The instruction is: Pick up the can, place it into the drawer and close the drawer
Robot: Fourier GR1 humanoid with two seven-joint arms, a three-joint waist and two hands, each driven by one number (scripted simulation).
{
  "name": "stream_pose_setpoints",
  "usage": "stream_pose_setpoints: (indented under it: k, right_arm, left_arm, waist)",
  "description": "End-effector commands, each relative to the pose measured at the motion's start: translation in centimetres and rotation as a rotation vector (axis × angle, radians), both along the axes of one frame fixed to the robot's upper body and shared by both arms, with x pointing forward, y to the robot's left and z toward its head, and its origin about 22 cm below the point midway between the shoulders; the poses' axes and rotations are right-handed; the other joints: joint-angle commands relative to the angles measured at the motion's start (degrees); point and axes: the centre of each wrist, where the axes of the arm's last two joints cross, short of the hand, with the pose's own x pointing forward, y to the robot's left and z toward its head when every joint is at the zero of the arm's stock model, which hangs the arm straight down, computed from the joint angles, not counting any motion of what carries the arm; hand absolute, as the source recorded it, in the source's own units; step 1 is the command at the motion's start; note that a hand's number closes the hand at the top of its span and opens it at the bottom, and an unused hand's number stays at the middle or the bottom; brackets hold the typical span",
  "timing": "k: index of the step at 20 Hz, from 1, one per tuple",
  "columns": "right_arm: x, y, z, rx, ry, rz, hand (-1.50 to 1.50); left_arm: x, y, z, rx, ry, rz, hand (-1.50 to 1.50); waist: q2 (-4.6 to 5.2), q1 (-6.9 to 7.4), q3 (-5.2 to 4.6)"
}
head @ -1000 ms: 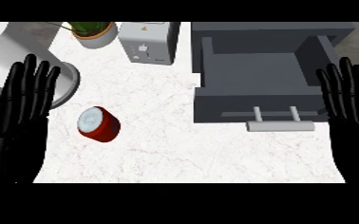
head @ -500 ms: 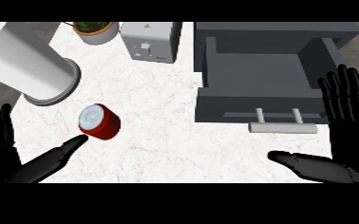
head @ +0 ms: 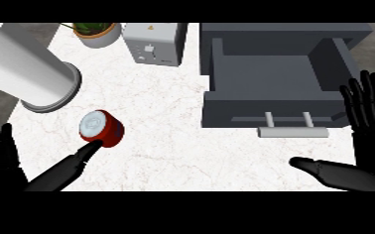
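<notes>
can (head: 101, 128) standing on counter (head: 183, 148) well left of open drawer (head: 275, 87) | left hand (head: 62, 171) just below can, fingers straight, gripping nothing | right hand (head: 362, 106) beside drawer's right edge, fingers straight, empty

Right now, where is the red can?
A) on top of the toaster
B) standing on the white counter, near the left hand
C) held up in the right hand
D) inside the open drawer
B: the red can stands upright on the white counter, just beyond the left hand; the open drawer holds nothing.
</notes>
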Motion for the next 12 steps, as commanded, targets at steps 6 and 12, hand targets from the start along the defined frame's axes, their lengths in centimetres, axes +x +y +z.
stream_pose_setpoints:
  k: [6, 12]
  right_arm:
    - [-1.3, -0.6, -1.5, -0.003, 0.01, 0.007, -1.5]
    - [-0.4, -1.2, -0.7, 0.001, -0.011, -0.006, -1.5]
  left_arm:
    - [1.0, -1.1, -1.8, -0.058, 0.059, -0.008, -1.5]
    - [3.7, -3.0, -6.6, -0.047, 0.121, 0.013, -1.5]
  waist:
    - [-0.01, -0.09, -0.04]
    - [0.05, -0.22, -0.06]
